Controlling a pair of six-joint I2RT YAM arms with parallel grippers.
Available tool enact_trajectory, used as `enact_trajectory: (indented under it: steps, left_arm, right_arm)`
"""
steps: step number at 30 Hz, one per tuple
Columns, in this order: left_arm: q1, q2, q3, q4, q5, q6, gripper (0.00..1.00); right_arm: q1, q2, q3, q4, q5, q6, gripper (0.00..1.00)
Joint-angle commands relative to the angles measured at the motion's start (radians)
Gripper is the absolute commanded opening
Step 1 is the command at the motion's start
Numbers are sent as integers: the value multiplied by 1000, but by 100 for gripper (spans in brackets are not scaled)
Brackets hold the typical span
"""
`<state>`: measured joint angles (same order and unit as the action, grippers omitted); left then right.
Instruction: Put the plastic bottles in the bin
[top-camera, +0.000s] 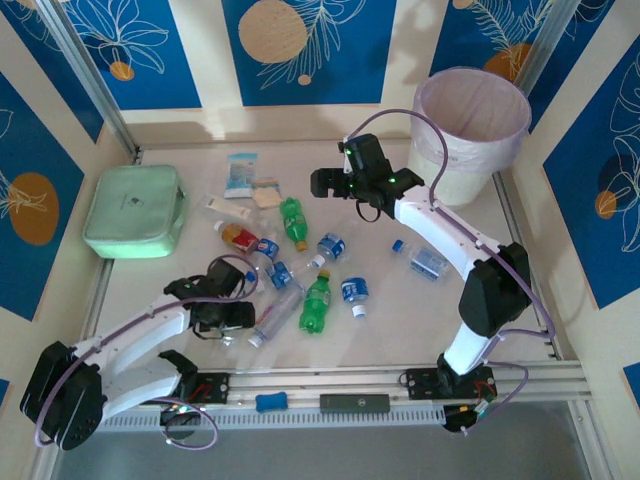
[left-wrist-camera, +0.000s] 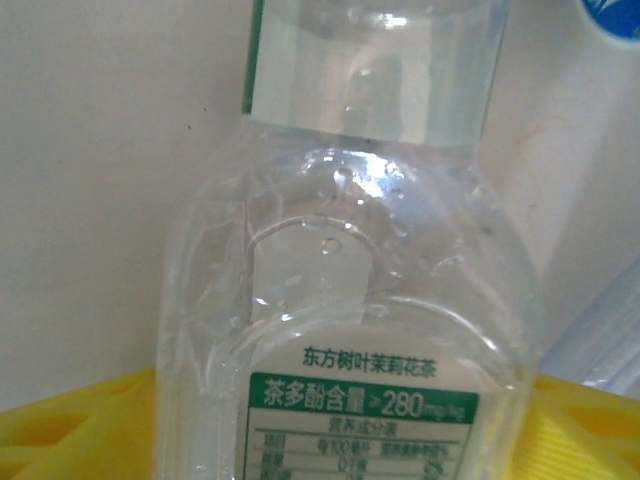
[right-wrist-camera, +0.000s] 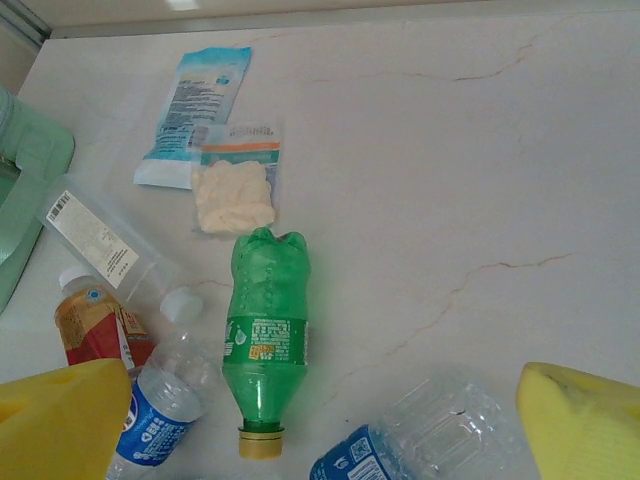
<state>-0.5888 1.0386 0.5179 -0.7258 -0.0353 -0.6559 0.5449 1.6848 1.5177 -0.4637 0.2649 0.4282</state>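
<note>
Table (right-wrist-camera: 470, 150): green bottle (right-wrist-camera: 265, 325), cap pointing nearward

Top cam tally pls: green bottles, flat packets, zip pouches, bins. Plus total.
Green bottles: 2
Flat packets: 2
Mint-green pouch: 1
Bin: 1
Total: 6

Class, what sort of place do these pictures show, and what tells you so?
Probably a staged robot test cell: the left arm and right arm bolted to a rail at the table edge, printed blue panels walling it in, plastic bottles strewn near a lined bin.
</note>
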Motion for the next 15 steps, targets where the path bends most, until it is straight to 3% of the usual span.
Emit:
enact_trajectory:
  steps: [1, 10, 15]
  left_arm:
    - [-11, 5, -22, 18, -27, -14, 70]
    - [-10, -41, -17, 40, -55, -13, 39]
    - [-10, -95, 57, 73, -110, -15, 36]
  right_arm:
    - [-7, -20, -13, 8, -18, 15, 99]
    - [-14, -14, -9, 10, -41, 33, 99]
    - [-41, -16, -9, 15, -148, 69, 99]
